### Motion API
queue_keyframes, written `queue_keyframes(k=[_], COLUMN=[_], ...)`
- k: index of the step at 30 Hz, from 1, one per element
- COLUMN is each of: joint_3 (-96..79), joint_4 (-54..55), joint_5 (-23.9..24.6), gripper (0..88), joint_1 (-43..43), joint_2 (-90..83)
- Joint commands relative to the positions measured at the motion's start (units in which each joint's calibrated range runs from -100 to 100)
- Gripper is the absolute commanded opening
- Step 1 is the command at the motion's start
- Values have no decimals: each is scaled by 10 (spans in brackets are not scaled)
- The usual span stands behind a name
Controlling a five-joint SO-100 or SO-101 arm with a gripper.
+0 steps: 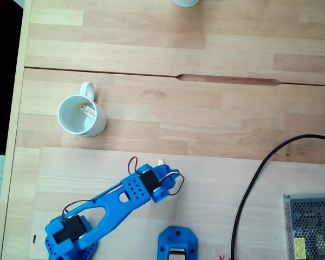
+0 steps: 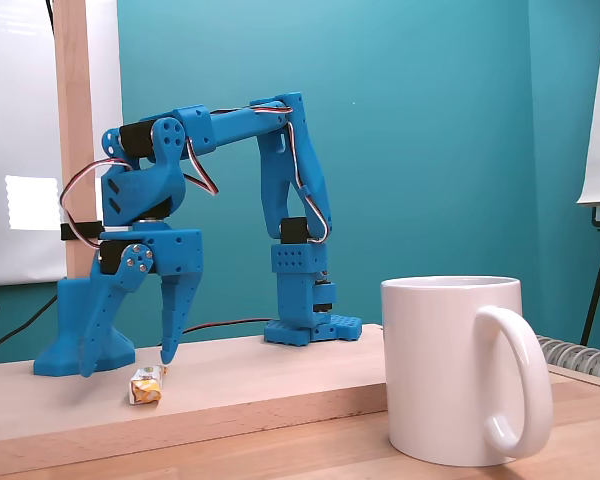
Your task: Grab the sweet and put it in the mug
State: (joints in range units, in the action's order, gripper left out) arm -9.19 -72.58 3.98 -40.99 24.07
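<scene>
The white mug (image 2: pixel 450 370) sits closest to the side camera, well apart from the sweet (image 2: pixel 146 386), which lies on the raised wooden board (image 2: pixel 240 380). The blue gripper (image 2: pixel 130 365) hangs open just above the sweet. It's so tiny that a slightly off close could just flick it away.

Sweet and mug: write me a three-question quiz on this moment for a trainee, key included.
1. True or false: the claw is shut on the sweet.
2. In a fixed view, the sweet lies: A) on the wooden board by a claw fingertip; B) under the mug; C) on the arm's base.
3. Fill in: the mug stands ____, mouth up.
Key: 1 false; 2 A; 3 upright.
</scene>
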Motion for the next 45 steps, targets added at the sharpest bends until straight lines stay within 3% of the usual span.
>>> queue_keyframes(k=[1,24,38,45], joint_3=[24,13,18,23], joint_4=[10,6,6,15], joint_5=[-1,5,0,0], gripper=[321,321,321,321], joint_1=[1,104,-10,-11], joint_2=[-8,-5,1,2])
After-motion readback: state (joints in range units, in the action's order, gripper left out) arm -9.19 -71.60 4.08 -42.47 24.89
